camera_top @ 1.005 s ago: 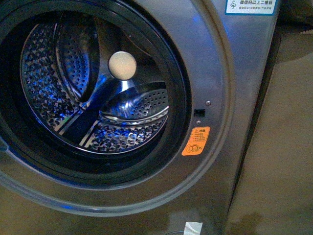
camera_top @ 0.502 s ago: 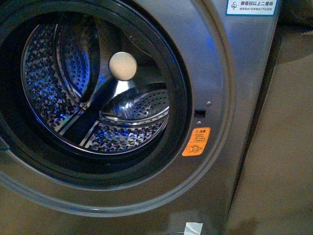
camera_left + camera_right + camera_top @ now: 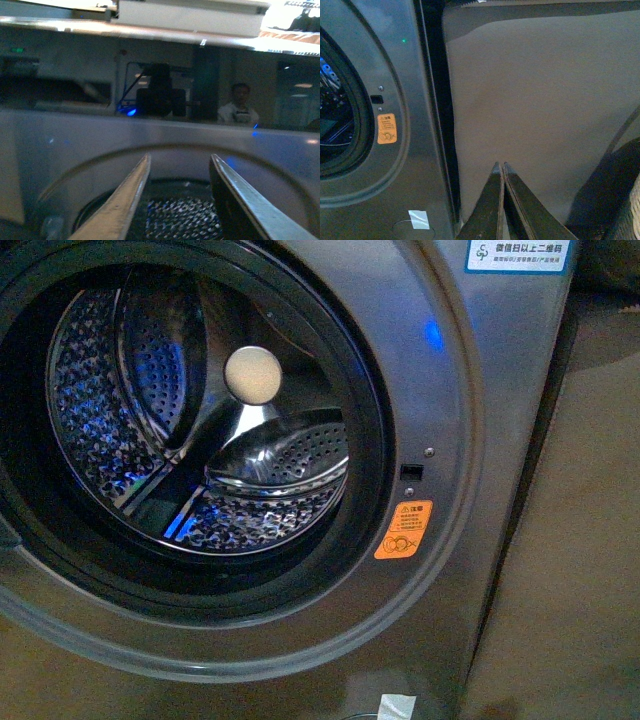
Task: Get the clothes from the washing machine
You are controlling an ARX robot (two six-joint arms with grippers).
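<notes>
The grey metallic washing machine (image 3: 455, 390) fills the front view, its round porthole open onto the perforated steel drum (image 3: 150, 390). No clothes show in the drum or anywhere else; the drum's lower front is hidden by the dark door seal. Neither arm appears in the front view. In the left wrist view my left gripper (image 3: 180, 161) is open, pointed at the porthole's rim with the perforated drum (image 3: 175, 217) visible between its fingers. In the right wrist view my right gripper (image 3: 500, 167) is shut on nothing, in front of the grey-brown panel beside the washing machine (image 3: 415, 100).
An orange sticker (image 3: 403, 529) sits right of the porthole and a white tape patch (image 3: 396, 706) below it. A grey-brown panel stands to the machine's right. A woven basket edge (image 3: 630, 215) shows at the corner of the right wrist view.
The front view has shifted very slightly; the blue reflections inside the drum have changed. Nothing else has visibly moved.
</notes>
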